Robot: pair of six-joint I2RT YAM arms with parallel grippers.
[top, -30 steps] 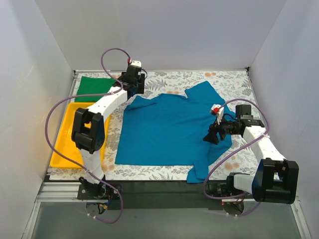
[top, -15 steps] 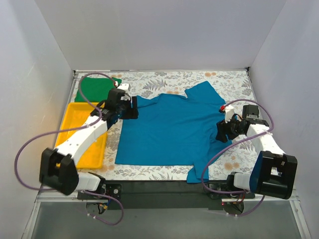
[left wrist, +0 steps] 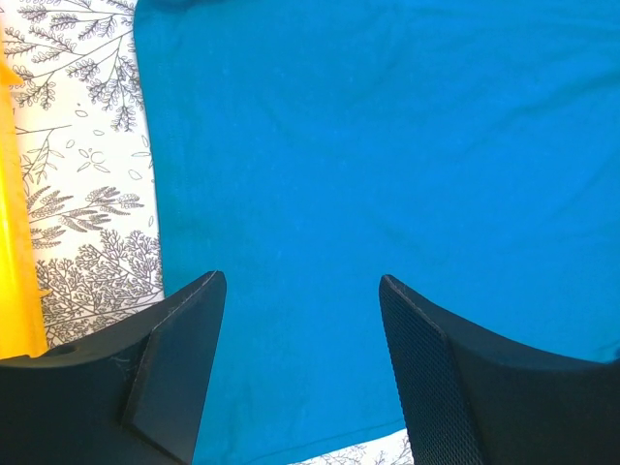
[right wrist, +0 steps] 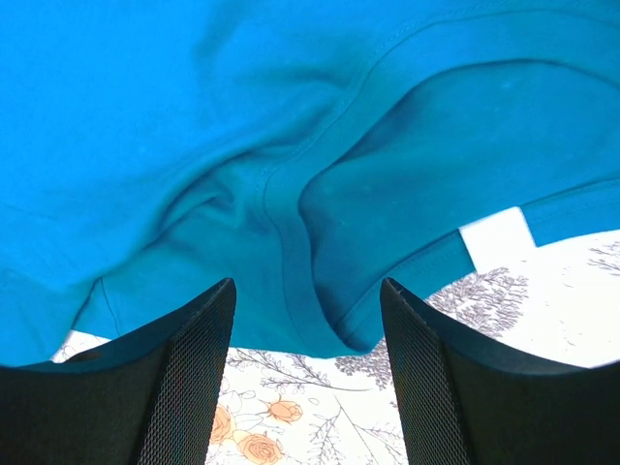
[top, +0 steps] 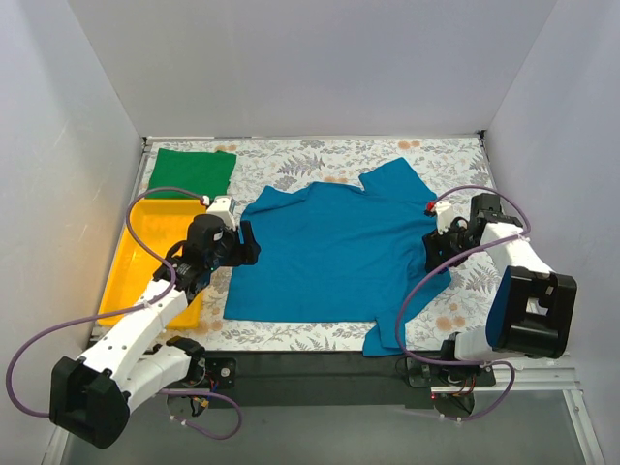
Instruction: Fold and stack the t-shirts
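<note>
- Cloth in play: the teal-blue soft cotton short-sleeved t-shirt [top: 329,247] lies spread, mostly flat, in the middle of the floral-patterned counter [top: 320,155]. Its right sleeve is rumpled, and its near right corner hangs toward the near edge.
- The left hand [left wrist: 300,291] hovers over the shirt's left edge, fingers apart and holding nothing.
- The right hand [right wrist: 308,295] is also apart and empty, poised above the bunched seam of the right sleeve.
- To fold well, I judge each hand should pinch one clean edge of cloth rather than a wad. Both should then lift together and carry across evenly so the crease runs straight. The rumpled sleeve probably wants flattening first.
- The bright green cotton t-shirt [top: 192,172] lies folded into a rectangle at the far left corner, just beyond the tray's far end.
- The yellow plastic tray [top: 121,276] sits at the left. Nothing shows in its visible part, and the left arm hides some of it.
</note>
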